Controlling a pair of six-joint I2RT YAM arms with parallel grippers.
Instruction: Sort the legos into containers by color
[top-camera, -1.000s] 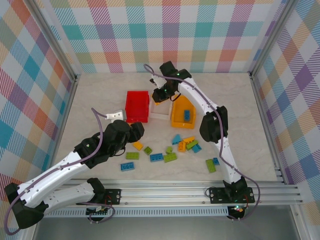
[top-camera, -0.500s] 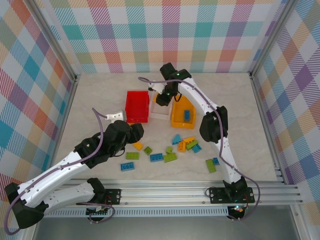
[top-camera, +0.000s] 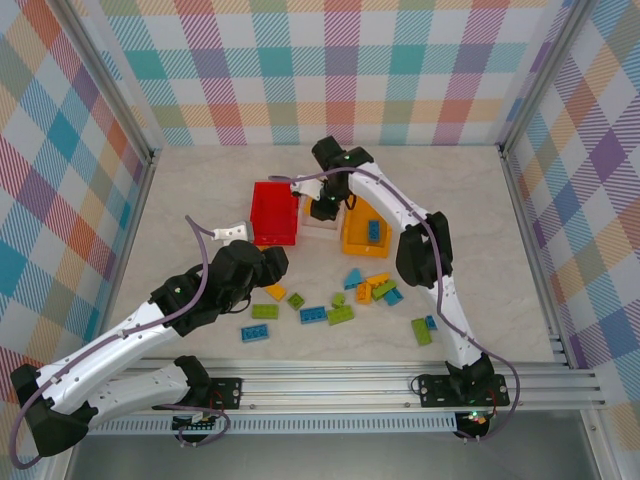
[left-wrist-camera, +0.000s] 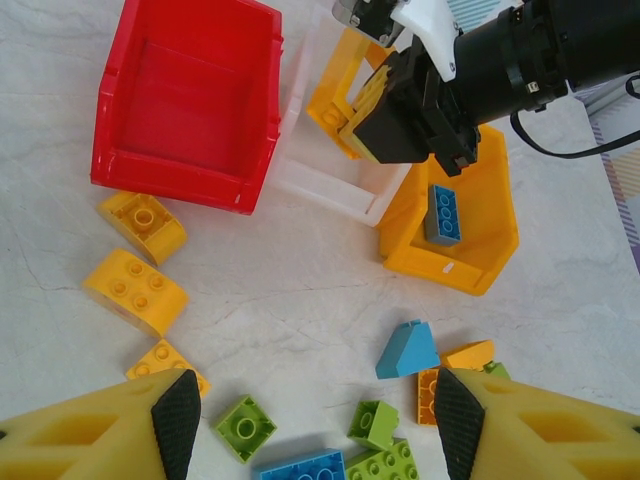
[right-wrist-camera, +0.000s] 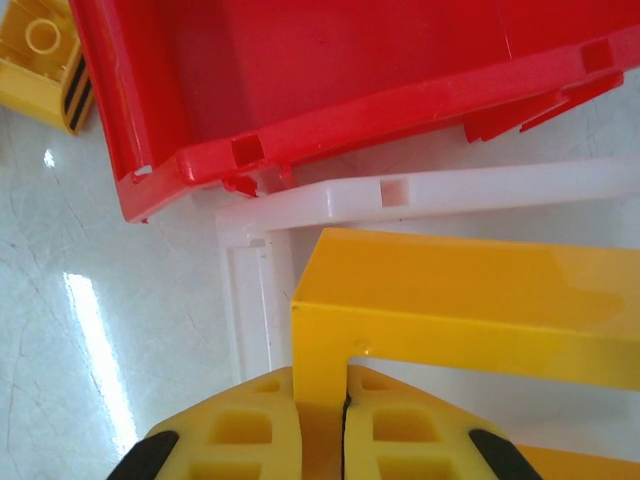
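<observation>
My right gripper is shut on one bar of the yellow rectangular frame and holds it over the white bin, next to the red bin. From above, the right gripper hangs between the red bin and the orange-yellow bin, which holds one blue brick. My left gripper stands open over loose legos: lime green bricks, a blue sloped brick, and yellow bricks to its left.
More loose bricks lie scattered in front of the bins, and a green and blue pair lies to the right. A metal rail runs along the near edge. Checkered walls close in the sides and back.
The right gripper has shifted a little left and nearer with the yellow frame, toward the red bin's side of the white bin. The left arm has not moved.
</observation>
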